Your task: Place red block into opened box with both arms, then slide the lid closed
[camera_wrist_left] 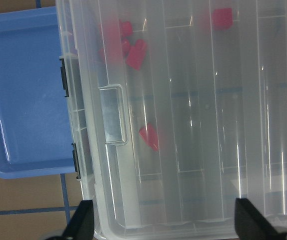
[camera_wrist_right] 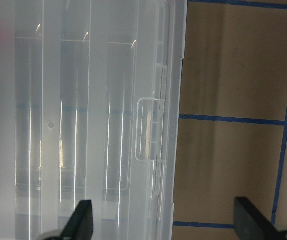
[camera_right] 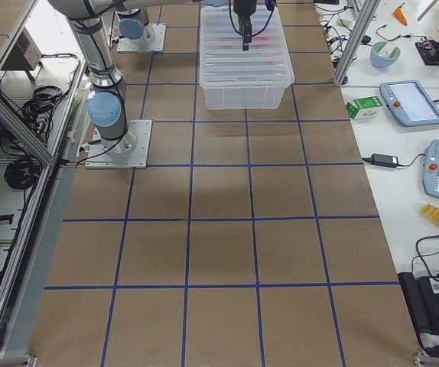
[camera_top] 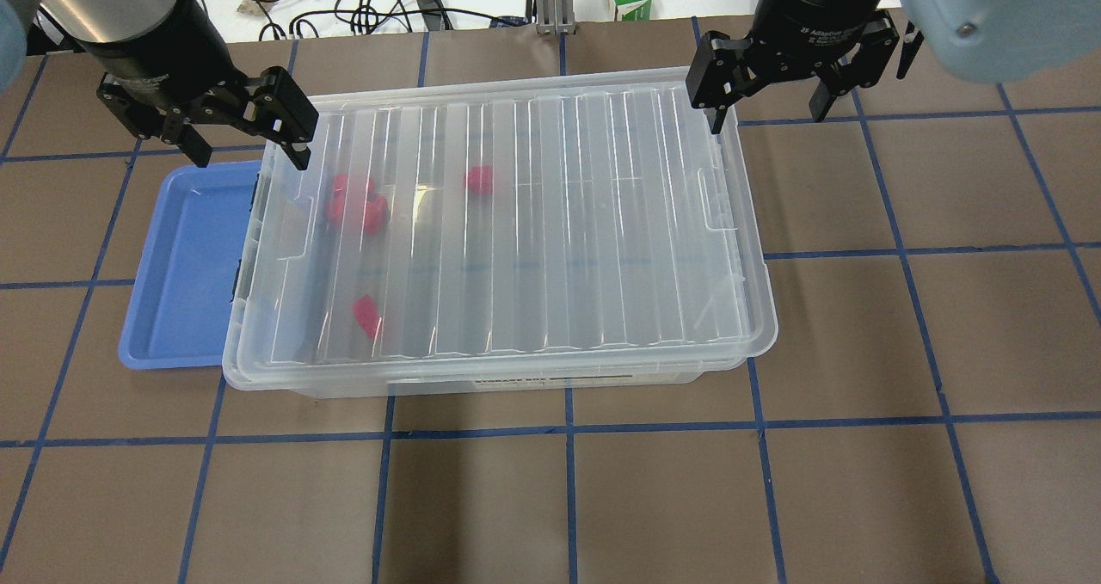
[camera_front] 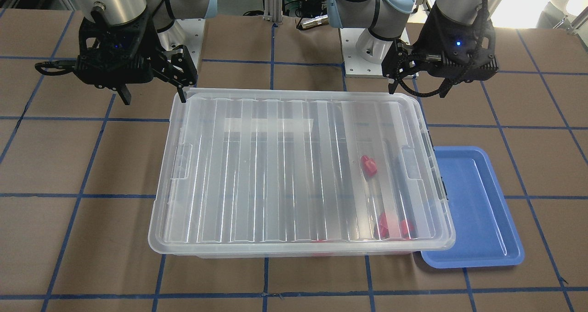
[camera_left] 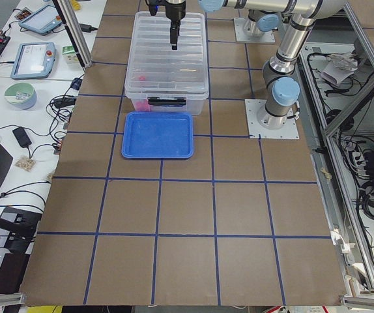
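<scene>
Exterior front-facing, near edge: blue tray [camera_front: 477,238] lay just beside the box [camera_top: 516,384], at its left-arm end.
Red block [camera_front: 369,165]: inside the box, seen through the lid [camera_front: 285,174]. This one lay apart. A clump [camera_front: 392,224] sat nearer the tray end.
Lid: covered nearly the whole box, seemingly a touch askew on it.
Left gripper [camera_front: 418,87]: jaws wide apart, holding nothing, hung above the lid's tray-side end, clear of it.
Right gripper [camera_front: 154,93]: likewise spread and empty, above the other end.
Step in hand (judged): last squaring of the lid. Both grippers should come down level at the end recesses [camera_front: 412,163], press lightly and push together at one pace, so the lid neither yaws nor rides up over the box.
Count: tray 1; box 1; lid 1; red blocks at least 4 (clump hard to split); grippers 2.
</scene>
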Motion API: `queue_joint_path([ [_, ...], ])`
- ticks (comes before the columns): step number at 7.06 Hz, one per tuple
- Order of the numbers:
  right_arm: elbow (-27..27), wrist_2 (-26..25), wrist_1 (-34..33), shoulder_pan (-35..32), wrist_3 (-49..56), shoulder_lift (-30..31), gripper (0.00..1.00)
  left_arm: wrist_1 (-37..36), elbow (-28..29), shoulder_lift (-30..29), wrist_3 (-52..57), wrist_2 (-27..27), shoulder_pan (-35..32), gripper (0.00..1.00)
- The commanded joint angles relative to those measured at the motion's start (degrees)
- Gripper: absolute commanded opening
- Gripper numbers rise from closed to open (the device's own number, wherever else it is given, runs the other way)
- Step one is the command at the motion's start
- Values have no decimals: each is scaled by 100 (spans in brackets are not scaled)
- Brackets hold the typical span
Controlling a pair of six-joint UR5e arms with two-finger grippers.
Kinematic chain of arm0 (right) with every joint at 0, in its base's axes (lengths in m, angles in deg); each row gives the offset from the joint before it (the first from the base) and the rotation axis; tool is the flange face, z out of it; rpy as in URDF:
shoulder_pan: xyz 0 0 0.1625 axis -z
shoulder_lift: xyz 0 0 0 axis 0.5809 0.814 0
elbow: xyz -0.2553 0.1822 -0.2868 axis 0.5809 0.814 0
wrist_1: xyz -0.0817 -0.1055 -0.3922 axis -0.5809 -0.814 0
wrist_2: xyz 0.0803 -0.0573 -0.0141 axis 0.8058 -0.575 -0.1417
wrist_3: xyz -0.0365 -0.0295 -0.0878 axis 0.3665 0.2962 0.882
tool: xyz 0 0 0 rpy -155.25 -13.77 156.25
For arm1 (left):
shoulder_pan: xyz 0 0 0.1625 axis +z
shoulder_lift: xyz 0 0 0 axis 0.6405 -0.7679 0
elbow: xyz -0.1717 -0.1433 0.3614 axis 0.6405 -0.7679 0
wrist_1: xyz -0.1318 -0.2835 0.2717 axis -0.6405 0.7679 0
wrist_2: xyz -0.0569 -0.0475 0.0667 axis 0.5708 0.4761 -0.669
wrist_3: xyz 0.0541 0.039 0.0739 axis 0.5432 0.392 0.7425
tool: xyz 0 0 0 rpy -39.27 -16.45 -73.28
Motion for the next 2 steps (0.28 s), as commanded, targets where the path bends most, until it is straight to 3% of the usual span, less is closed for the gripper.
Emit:
queue_joint_path([
  [1, -2, 0, -2, 0, 0, 0, 100, -3, -2, -3, -26, 1, -20, 100],
  [2, -2, 0, -2, 0, 0, 0, 100, -3, 7, -3, -35, 9, -21, 100],
])
